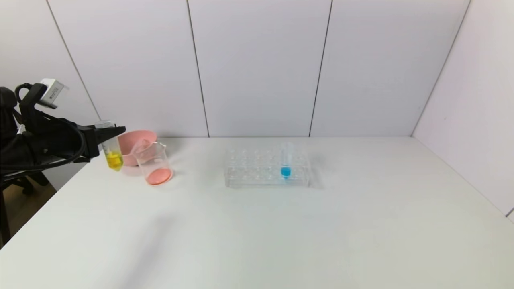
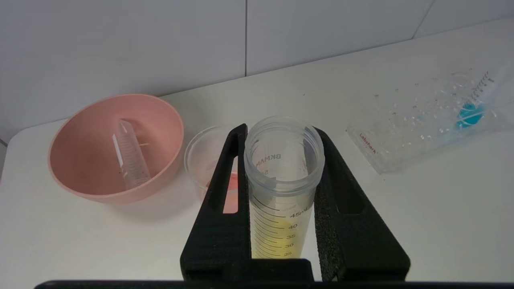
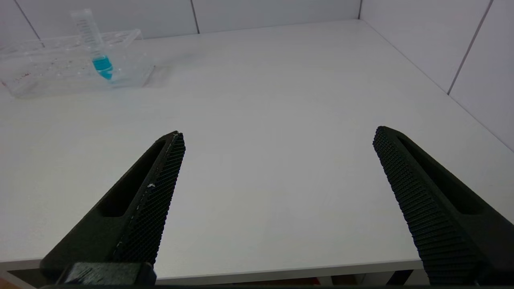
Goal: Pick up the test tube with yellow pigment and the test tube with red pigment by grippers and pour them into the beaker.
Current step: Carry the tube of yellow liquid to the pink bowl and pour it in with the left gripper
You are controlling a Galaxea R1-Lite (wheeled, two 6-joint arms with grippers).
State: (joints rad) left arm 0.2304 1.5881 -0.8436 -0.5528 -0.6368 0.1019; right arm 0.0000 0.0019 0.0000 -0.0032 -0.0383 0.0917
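Note:
My left gripper (image 1: 113, 131) is shut on the test tube with yellow pigment (image 1: 113, 157), gripping it near its open rim. It holds the tube nearly upright above the table, just left of the beaker (image 1: 154, 162). In the left wrist view the tube (image 2: 281, 224) sits between the black fingers (image 2: 225, 208), with the beaker (image 2: 202, 154) partly behind one of them. The beaker holds red-orange liquid at its bottom. No tube with red liquid shows. My right gripper (image 3: 279, 140) is open and empty over the table's near edge; it is out of the head view.
A pink bowl (image 1: 132, 140) stands behind the beaker, with an empty clear tube (image 2: 130, 156) lying in it. A clear rack (image 1: 257, 170) in the table's middle holds a tube with blue liquid (image 1: 286, 160). White walls close the back and right.

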